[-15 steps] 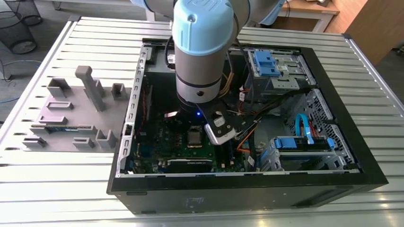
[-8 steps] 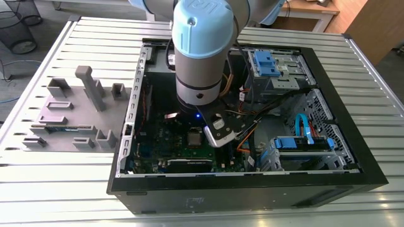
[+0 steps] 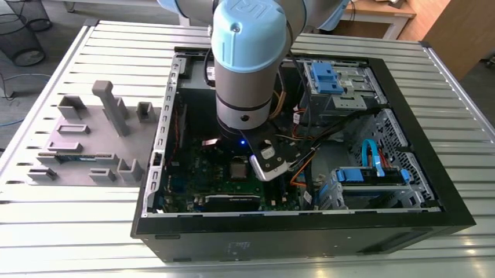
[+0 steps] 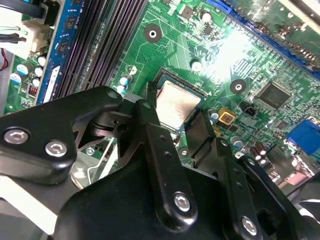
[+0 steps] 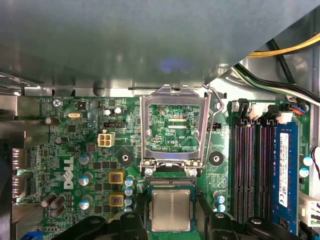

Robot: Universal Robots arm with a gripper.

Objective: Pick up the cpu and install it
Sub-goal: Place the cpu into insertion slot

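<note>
the end effector (image 4: 175,120) is hanging inside the open computer case (image 3: 309,237), its black fingers (image 4: 150,125) spread on either side of the cpu (image 5: 171,210). the cpu is lying silver top up in the socket on the green motherboard (image 5: 90,150), just beside the raised metal load plate (image 5: 173,130). white lettering is showing on the board, and a white label on the blue memory stick (image 5: 284,160).

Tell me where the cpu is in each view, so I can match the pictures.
Exterior view: the cpu is the small silver square near the middle; the arm stands over that part of the board.
First wrist view: the cpu lies beside the open metal frame.
Second wrist view: the cpu lies in its socket.
Shared landmark: the black memory slots, in both wrist views.
</note>
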